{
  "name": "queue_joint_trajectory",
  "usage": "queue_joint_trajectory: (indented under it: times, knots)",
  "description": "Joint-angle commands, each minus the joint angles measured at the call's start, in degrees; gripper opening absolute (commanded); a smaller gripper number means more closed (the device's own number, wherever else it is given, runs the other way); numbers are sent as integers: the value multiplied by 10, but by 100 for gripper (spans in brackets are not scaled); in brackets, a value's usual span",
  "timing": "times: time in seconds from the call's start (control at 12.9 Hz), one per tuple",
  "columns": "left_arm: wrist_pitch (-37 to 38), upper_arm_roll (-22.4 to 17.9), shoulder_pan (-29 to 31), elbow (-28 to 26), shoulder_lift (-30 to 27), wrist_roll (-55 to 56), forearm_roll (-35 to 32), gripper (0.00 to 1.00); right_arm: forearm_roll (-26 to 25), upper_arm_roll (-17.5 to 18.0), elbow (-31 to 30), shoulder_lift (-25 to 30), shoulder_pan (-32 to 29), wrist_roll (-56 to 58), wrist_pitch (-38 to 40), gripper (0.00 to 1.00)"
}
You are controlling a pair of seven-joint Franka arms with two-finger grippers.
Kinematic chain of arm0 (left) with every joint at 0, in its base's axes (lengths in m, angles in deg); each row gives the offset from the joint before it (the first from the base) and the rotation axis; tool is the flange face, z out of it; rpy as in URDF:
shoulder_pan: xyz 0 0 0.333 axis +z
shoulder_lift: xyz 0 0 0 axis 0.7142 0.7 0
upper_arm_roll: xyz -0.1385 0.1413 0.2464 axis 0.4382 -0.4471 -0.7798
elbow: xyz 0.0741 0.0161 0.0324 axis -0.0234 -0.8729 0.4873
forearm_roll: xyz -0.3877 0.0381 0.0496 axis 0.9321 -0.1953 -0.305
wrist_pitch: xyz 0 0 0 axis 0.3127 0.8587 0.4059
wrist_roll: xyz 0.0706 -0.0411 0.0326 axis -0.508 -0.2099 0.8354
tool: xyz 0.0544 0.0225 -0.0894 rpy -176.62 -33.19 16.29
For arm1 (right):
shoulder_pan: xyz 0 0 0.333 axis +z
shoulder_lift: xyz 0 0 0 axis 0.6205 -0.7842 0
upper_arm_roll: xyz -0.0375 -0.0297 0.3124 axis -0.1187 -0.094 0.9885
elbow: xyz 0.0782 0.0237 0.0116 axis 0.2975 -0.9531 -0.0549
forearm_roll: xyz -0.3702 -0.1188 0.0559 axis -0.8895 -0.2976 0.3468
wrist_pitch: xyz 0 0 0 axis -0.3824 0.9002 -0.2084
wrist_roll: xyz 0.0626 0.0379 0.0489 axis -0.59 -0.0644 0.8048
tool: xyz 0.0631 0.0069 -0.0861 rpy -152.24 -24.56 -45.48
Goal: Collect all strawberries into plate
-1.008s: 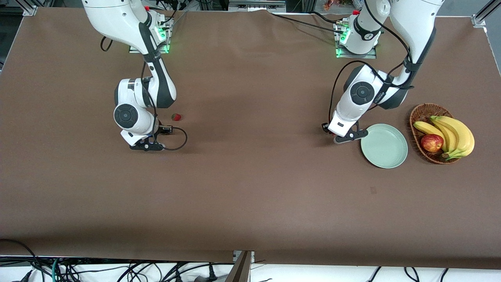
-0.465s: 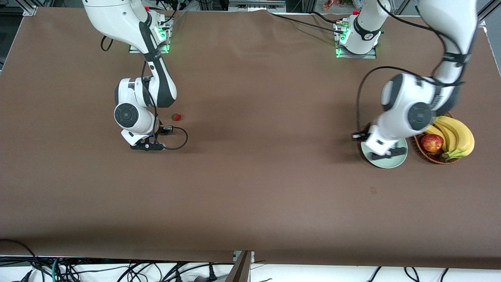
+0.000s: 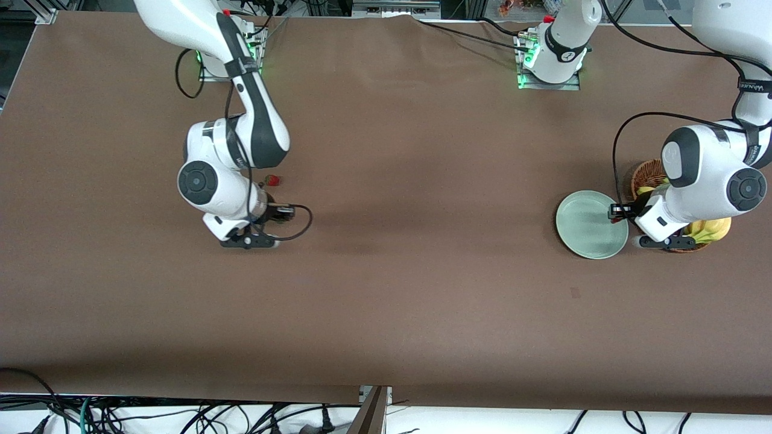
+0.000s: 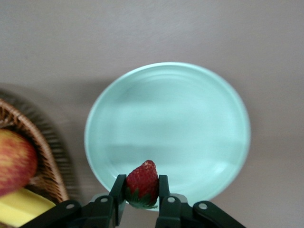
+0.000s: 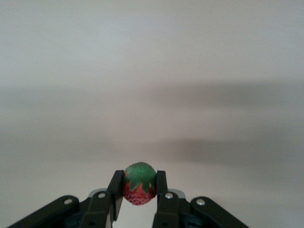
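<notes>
Beside the plate (image 3: 591, 224), our left gripper (image 4: 141, 203) has swung over, fingers clamping a strawberry (image 4: 142, 184); right gripper (image 5: 138, 202) has lifted, pinching another strawberry (image 5: 139, 183).

Bare plate (image 3: 588, 226) open from above, wicker basket (image 3: 645, 175) crowding its left-arm end
</notes>
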Motion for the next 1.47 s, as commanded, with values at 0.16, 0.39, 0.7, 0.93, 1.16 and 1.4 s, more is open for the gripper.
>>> queue_joint_trajectory:
  times: [0.16,0.39,0.7,0.93,1.16,1.4]
  knots:
    - [-82,-6,0,-38,27,-39,16,18,58,67,234,-149,-2,-169,11,20]
    - [-76,-7,-1,-31,31,-58,16,100,58,179,263,-188,-3,-318,-130,21]
    - [2,-6,-6,9,-20,-47,16,100,55,260,306,-278,50,-437,-353,31]
    - [7,-3,-7,8,-39,-31,16,100,53,260,307,-296,97,-515,-443,52]
    - [7,26,-9,6,-50,32,16,100,47,253,302,-287,106,-528,-469,85]
    - [2,79,-9,5,-53,118,16,100,-22,191,294,-246,93,-504,-298,92]
